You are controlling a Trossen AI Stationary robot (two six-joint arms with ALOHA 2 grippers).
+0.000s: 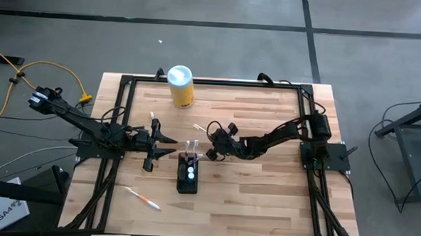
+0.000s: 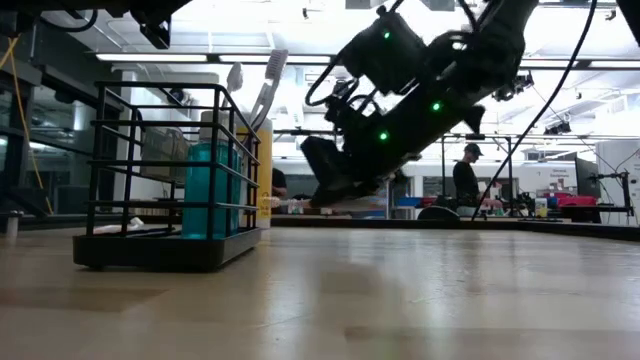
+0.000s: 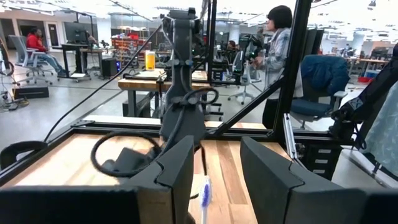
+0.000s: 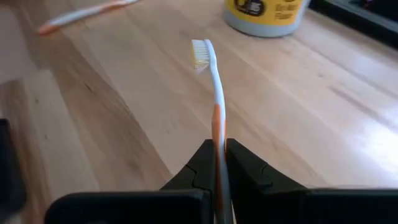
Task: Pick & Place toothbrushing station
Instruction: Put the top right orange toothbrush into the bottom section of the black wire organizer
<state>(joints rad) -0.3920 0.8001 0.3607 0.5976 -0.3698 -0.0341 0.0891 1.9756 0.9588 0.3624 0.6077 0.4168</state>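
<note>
Toothbrushing station, a black wire-frame block, sits low centre on the wood-plank tabletop. Right gripper jaws clamp a slim white-orange toothbrush just upper right of it. Left gripper jaws spread, empty, left of station.

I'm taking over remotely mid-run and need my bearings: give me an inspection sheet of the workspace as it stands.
Surface: wooden table inside a black frame.
Job's things: toothbrushing station, a black holder near the table's middle with toothbrushes standing in it.
Clutter: yellow canister with white lid at the far edge; loose toothbrush lying near the front left.
Grippers: right gripper shut on an orange and white toothbrush, held above the table right of the station; left gripper open, empty, left of the station.
Cables: yellow cable on the floor left of the table.
Surroundings: person standing beyond the table; desks, chairs.
</note>
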